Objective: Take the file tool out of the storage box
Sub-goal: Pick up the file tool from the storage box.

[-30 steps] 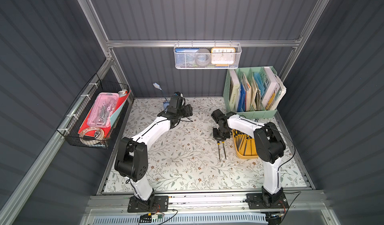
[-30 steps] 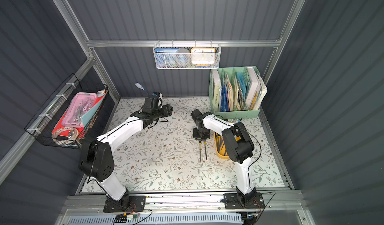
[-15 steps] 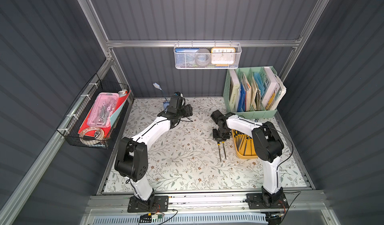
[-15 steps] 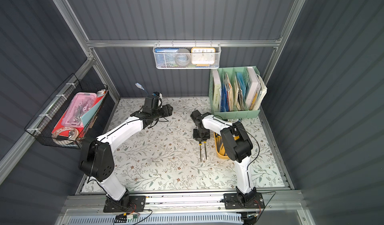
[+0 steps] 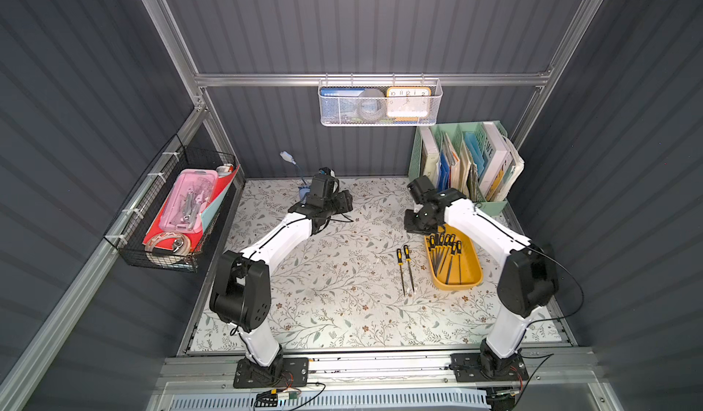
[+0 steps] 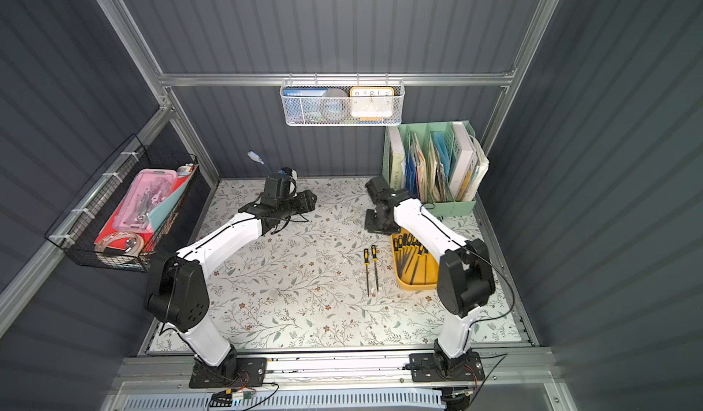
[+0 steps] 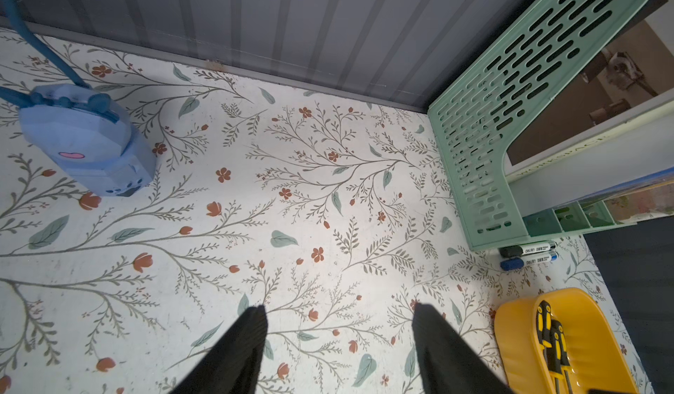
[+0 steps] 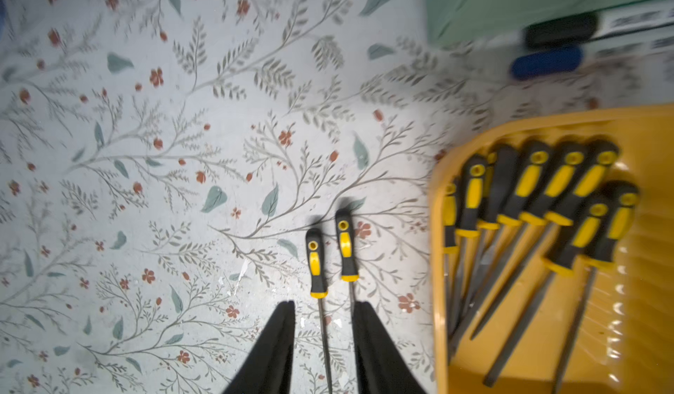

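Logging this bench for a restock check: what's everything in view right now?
storage box: 1, mustard yellow, right of table
files in box: about eight, black-yellow handles, inside it
files on table: 2, black-yellow handles, beside the box
book organiser: 1, mint green, back right corner
markers: 2, black and blue caps, by organiser
gooseneck gadget: 1, blue, table's back
mesh basket: 1, white, back rail
wire basket: 1, black, left wall
pink case: 1, pink, in wire basket
left gripper: 1, black, open, empty
right gripper: 1, black, open, empty, near box
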### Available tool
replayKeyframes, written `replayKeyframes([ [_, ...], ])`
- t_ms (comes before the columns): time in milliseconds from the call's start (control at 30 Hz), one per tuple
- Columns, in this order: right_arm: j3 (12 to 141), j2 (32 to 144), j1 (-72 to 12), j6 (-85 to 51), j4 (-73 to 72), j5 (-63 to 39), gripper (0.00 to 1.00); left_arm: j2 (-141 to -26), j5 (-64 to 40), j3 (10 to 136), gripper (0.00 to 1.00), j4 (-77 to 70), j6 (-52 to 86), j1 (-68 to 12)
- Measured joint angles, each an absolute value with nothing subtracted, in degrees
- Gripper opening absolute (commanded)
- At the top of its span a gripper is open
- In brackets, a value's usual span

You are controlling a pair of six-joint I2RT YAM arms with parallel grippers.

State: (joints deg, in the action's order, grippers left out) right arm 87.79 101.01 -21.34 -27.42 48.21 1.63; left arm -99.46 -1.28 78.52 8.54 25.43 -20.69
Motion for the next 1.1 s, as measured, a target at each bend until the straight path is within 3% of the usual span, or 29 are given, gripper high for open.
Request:
replayKeyframes([
  [167, 79.55, 97.97, -8.86, -26.35, 48.49, 2.76, 0.32, -99.46, -1.28, 78.63, 0.69, 8.56, 25.43, -20.69],
  [300, 74.48, 99.68, -4.16, -25.28, 49.76, 2.59, 0.32, -99.46, -1.28, 78.63, 0.69, 8.54, 25.43, -20.67],
  [967, 75.26, 109.3, -2.66, -21.98, 46.52, 2.17, 0.31, -99.46, -1.23, 78.63, 0.69, 8.58, 25.41, -20.67],
  [1100, 76.07, 110.93, -2.55, -21.54, 46.0, 2.2, 0.26, -99.46, -1.21, 78.63, 0.69, 8.6, 25.41, -20.67],
])
